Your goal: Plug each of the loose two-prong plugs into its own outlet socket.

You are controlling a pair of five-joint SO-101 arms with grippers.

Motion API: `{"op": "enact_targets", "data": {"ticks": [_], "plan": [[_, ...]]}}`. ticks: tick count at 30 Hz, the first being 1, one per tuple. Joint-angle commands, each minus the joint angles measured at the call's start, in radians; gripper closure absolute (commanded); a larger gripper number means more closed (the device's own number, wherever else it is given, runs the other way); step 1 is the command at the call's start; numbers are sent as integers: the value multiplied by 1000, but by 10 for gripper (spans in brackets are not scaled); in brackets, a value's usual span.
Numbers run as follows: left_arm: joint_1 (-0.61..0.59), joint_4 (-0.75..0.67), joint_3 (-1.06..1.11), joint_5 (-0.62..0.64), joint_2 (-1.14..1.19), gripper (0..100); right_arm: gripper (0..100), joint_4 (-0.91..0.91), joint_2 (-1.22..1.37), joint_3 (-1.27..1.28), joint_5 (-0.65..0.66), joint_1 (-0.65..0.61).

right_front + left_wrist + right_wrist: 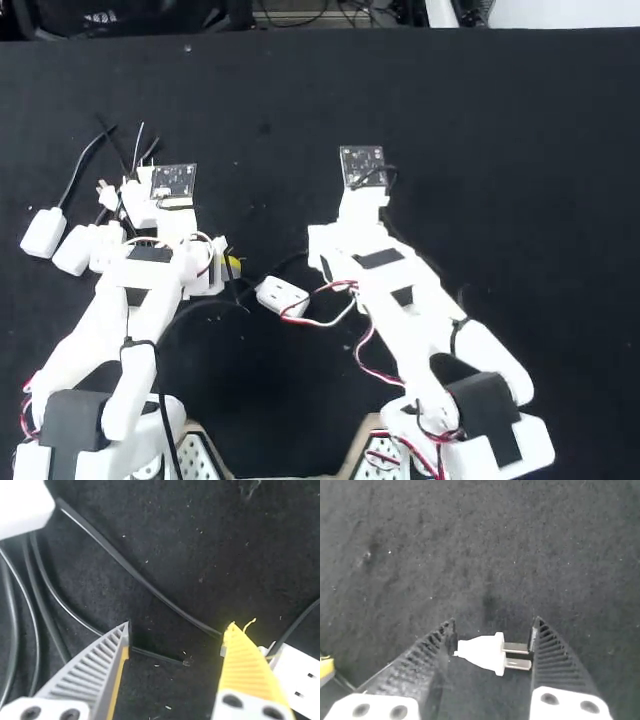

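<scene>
We see the right pincer [493,621] part open over a white plug [485,652], not yet gripped: the cable end towards one finger, both prongs towards the other. Beneath and ahead of it, the black surface [470,540] gives broad room, stretching to its far edge in the high view. The left pincer [177,625] hangs wide open, holding nothing, above thin black cables [140,577]. A white outlet socket [300,675] sits just beside its yellow finger [245,665].
</scene>
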Motion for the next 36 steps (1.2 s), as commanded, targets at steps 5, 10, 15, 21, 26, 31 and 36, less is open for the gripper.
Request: {"op": "enact_targets", "data": {"ticks": [5,10,15,21,26,31,36], "plan": [[-4,-14,1,11,-8,705,776,118,5,-77,144,21],[-4,-14,1,11,-8,705,776,239,18,-125,591,-12],[-4,-14,1,11,-8,705,776,236,16,-110,864,-14],[-4,-17,1,11,-8,705,776,83,18,-41,941,-14],[-4,-17,1,11,-8,705,776,95,18,-24,1037,-15],[-4,-15,1,11,-8,705,792,107,21,-25,1039,-15],[-7,-14,1,11,-8,705,853,281,137,-185,1076,-29]]}}
